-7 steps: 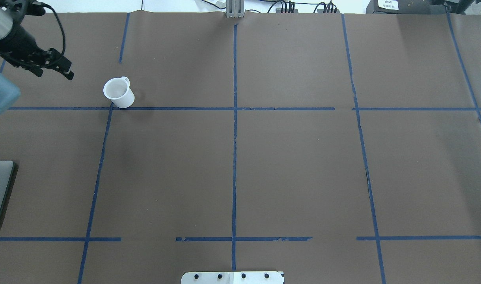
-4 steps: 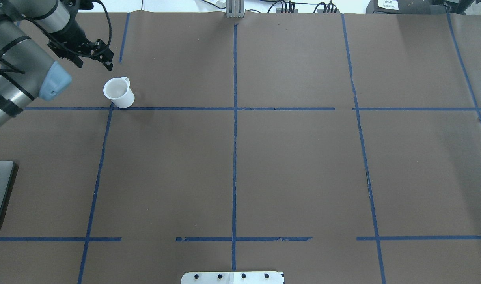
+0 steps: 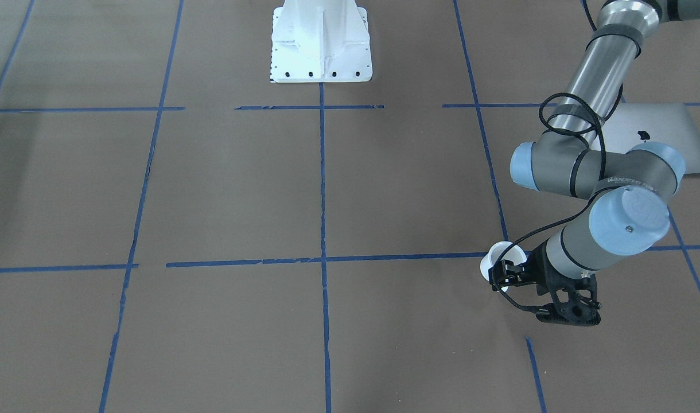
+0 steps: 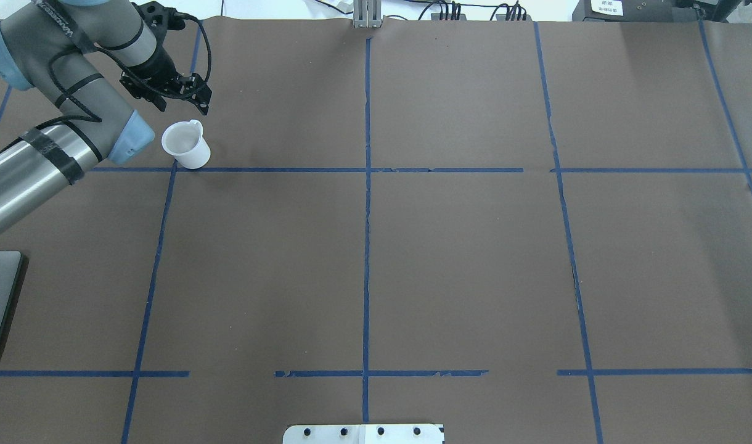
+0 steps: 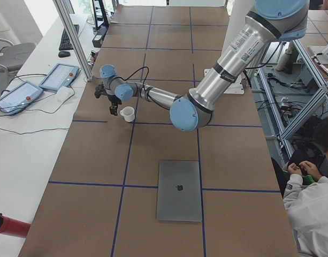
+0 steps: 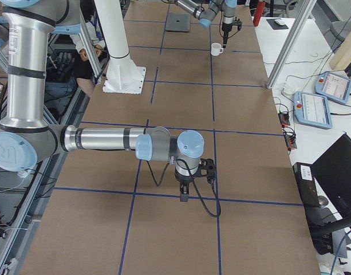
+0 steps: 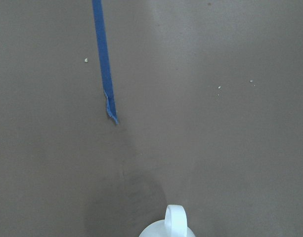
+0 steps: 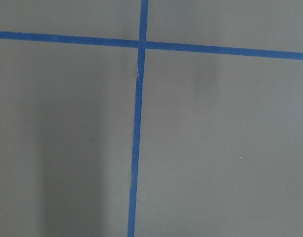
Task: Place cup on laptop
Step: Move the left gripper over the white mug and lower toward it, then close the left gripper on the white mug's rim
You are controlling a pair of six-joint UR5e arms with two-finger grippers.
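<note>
- Left hand (image 4: 183, 105): black, two fingers, spread; hovers just beside the cup (image 4: 185, 145) on its handle side, apart from it
- Right hand (image 6: 184, 195): fingers pointing down over the tabletop (image 4: 462, 265), well apart from the cup, toward the opposite end; whether spread or pressed together cannot be told
- Cup: small, white, upright with mouth up; stands on the tabletop with its base at a crossing of blue tape lines (image 4: 367, 246); loop handle turned away from the robot's side; only the handle and a bit of rim show at the bottom edge of the left wrist view
- Laptop (image 5: 179, 190): silver-grey, closed, flat on the tabletop, dark logo facing up; well apart from the cup, on the robot's side of it
- Left arm (image 4: 37, 166): silver and grey with pale blue joint caps; one blue cap just beside the cup
- Tabletop: brown covering, blue tape lines in a grid
</note>
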